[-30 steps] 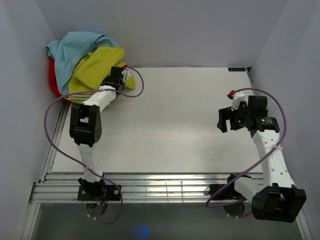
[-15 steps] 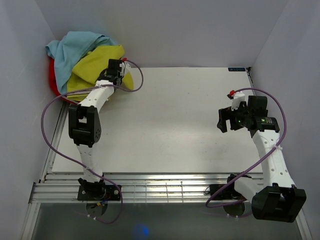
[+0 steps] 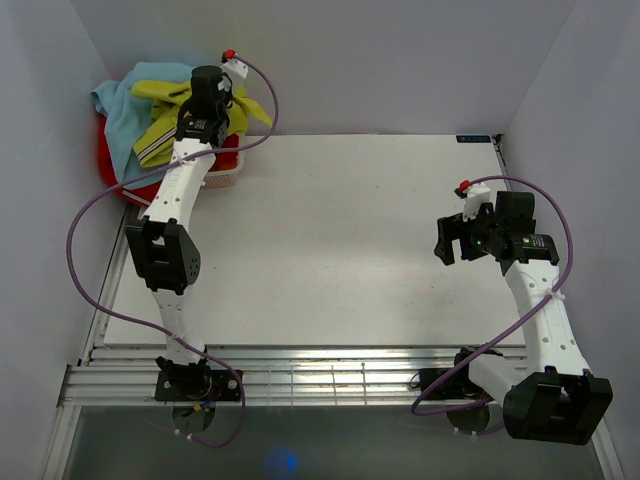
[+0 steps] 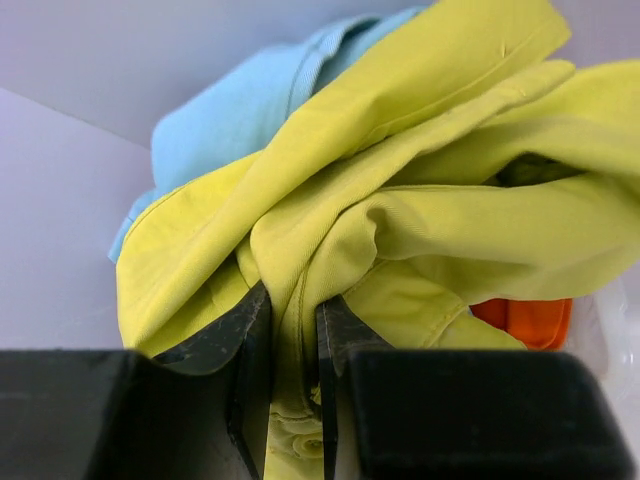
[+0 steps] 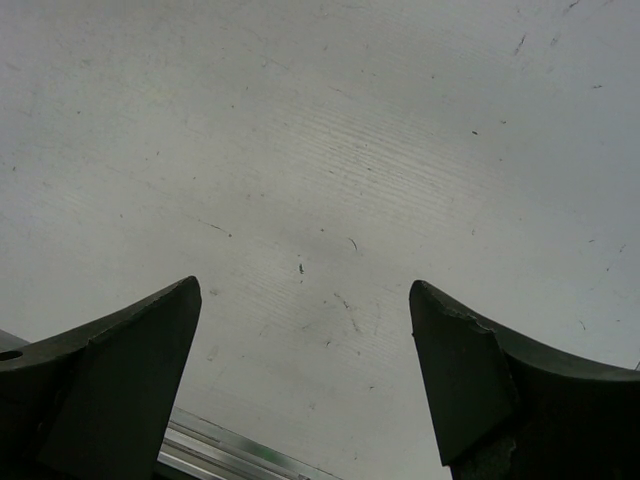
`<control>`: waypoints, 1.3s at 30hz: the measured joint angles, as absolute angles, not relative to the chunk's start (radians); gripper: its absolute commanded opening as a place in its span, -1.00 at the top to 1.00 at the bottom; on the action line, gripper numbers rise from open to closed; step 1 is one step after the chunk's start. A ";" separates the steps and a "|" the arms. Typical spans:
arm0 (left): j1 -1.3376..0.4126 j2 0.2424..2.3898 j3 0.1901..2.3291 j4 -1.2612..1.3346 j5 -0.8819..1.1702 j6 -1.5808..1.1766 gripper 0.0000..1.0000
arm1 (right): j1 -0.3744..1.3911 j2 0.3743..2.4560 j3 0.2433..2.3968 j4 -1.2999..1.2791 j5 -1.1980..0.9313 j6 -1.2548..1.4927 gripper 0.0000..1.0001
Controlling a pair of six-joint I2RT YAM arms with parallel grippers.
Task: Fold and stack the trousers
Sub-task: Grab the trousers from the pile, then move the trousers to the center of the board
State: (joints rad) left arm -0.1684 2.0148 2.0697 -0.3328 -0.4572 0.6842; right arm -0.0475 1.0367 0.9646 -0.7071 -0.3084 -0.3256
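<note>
The yellow-green trousers (image 3: 158, 130) are bunched in the far left corner, partly pulled up out of a heap of clothes. My left gripper (image 3: 205, 105) is raised above that heap. In the left wrist view it (image 4: 292, 300) is shut on a fold of the trousers (image 4: 430, 220), with cloth filling the narrow gap between the fingers. A striped band (image 3: 150, 152) shows at the trousers' lower edge. My right gripper (image 3: 447, 240) hovers over the table's right side. Its jaws (image 5: 303, 290) stand wide open with only bare table (image 5: 330, 150) below.
A light blue garment (image 3: 115, 95) lies under and behind the trousers, also in the left wrist view (image 4: 240, 110). A white basket (image 3: 108, 165) holds the heap against the left wall. Something orange-red (image 4: 525, 320) peeks from under the cloth. The white table (image 3: 340, 240) has rails along its near edge.
My left gripper has narrowed onto the trousers and risen up and back, dragging the yellow-green cloth upward off the heap. The right arm has not moved.
</note>
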 measured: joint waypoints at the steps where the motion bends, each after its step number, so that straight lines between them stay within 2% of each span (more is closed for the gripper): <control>1: -0.171 2.015 2.085 -0.333 -0.450 0.683 1.00 | -0.047 1.037 0.965 -0.707 -0.308 -0.326 -0.80; 7: -0.183 1.989 2.130 -0.339 -0.347 0.609 1.00 | -0.047 1.038 0.965 -0.699 -0.305 -0.321 -0.80; 15: -0.214 1.843 2.072 -0.350 -0.155 0.483 1.00 | -0.047 1.052 0.965 -0.687 -0.300 -0.315 -0.80; 25: -0.253 1.691 1.988 -0.375 0.191 0.317 1.00 | -0.047 1.055 0.966 -0.682 -0.294 -0.297 -0.80; 29: -0.287 1.613 1.806 -0.358 0.294 0.287 1.00 | -0.047 1.069 0.981 -0.682 -0.293 -0.295 -0.80; 35: -0.355 1.417 1.225 -0.261 0.400 0.348 1.00 | -0.047 1.092 1.011 -0.705 -0.333 -0.315 -0.80; 36: -0.367 1.391 1.121 -0.242 0.418 0.374 0.59 | -0.047 1.097 1.013 -0.711 -0.348 -0.324 -0.80; 37: -0.375 1.369 1.033 -0.249 0.437 0.403 0.33 | -0.047 1.102 1.015 -0.719 -0.363 -0.334 -0.80; 39: -0.389 1.341 0.910 -0.286 0.483 0.463 -0.06 | -0.047 1.113 1.018 -0.743 -0.400 -0.357 -0.80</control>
State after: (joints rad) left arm -0.3889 1.3411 0.9096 -0.2855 0.4831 0.4625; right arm -0.0475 1.1126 1.0176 -0.7429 -0.3996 -0.3573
